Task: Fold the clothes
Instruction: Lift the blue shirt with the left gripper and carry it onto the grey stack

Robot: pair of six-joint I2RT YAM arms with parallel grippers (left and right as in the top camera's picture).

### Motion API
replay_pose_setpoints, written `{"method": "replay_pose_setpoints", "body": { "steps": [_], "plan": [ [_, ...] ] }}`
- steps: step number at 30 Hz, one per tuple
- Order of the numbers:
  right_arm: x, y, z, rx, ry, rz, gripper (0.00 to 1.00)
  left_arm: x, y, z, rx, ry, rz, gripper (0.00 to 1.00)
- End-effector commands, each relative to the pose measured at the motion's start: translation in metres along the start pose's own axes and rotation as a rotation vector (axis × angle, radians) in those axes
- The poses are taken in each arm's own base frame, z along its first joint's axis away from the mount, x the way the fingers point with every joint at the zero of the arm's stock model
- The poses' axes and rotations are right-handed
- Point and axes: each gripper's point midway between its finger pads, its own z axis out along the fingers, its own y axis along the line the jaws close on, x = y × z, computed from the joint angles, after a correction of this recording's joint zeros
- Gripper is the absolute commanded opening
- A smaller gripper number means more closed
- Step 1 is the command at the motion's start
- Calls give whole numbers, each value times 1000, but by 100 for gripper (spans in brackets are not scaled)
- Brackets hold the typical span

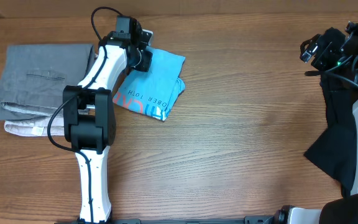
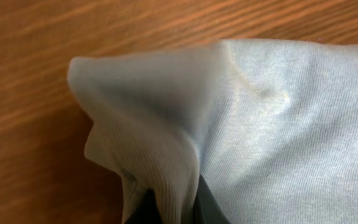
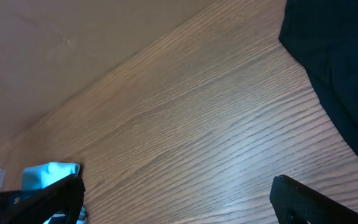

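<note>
Pinching shut, the left pincer (image 2: pixel 171 210) has a bunched-up bit of the light blue T-shirt (image 2: pixel 278 124) squeezed between its dark tips, right up close in its own camera, with the brown table (image 2: pixel 42 31) behind. From above, the shirt lies folded small at about 11 o'clock on the table, blue and red letters facing up, and the pincer grips its far corner. A grey folded pile (image 1: pixel 42 74) sits at the shirt's 9 o'clock. Far over at 2 o'clock, the right pincer (image 1: pixel 312 50) hangs wide open, holding nothing, near a dark cloth (image 1: pixel 334 137).
</note>
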Motion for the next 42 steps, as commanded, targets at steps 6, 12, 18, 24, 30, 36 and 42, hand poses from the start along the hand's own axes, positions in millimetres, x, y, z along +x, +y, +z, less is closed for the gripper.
{"method": "replay_pose_setpoints", "body": {
  "steps": [6,12,18,24,30,36,42],
  "plan": [
    [0,0,-1,0,-4,-1,100,-30,32,-100,-232,-79,-25,4],
    [0,0,-1,0,-4,-1,100,-35,36,-150,-303,-111,-2,4],
    [0,0,-1,0,-3,-1,100,-36,64,-200,-522,-135,-22,4],
    [0,0,-1,0,-3,-1,100,-32,67,-238,-588,-148,-23,4],
    [0,0,-1,0,-4,-1,100,-26,80,-293,-737,-185,-56,4],
    [0,0,-1,0,-4,-1,100,-14,100,-309,-800,-137,-20,4],
    [0,0,-1,0,-4,-1,100,-1,128,-294,-729,-92,-32,4]
  ]
}}
